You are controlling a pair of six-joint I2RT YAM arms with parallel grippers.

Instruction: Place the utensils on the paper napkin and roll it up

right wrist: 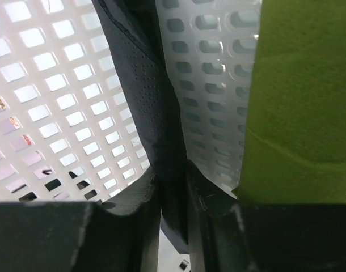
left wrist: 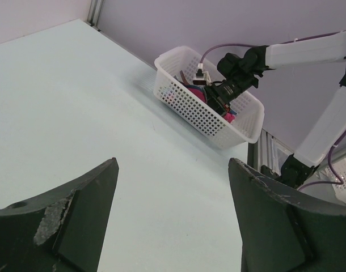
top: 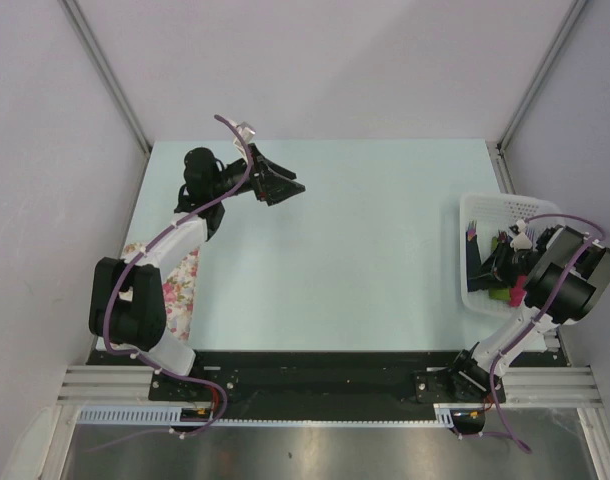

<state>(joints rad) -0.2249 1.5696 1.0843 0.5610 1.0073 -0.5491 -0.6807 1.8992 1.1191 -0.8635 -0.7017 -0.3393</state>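
My right gripper (right wrist: 173, 177) is down inside the white basket (right wrist: 48, 85), shut on the paper napkin (right wrist: 144, 85), a dark rolled-up strip running upward between the jaws. A thin slit of light shows along the left finger lower down. From above, the right gripper (top: 500, 262) sits over the basket (top: 475, 212) at the table's right edge. The utensils are hidden. My left gripper (top: 290, 185) hovers over the far half of the table, and in its wrist view the left gripper (left wrist: 173, 164) is open with only bare tabletop between the fingers.
A green bundle (right wrist: 303, 102) lies against the basket wall right beside my right fingers. Pink and green bundles (top: 505, 293) fill the basket's near end. A floral cloth (top: 180, 285) lies at the table's left edge under the left arm.
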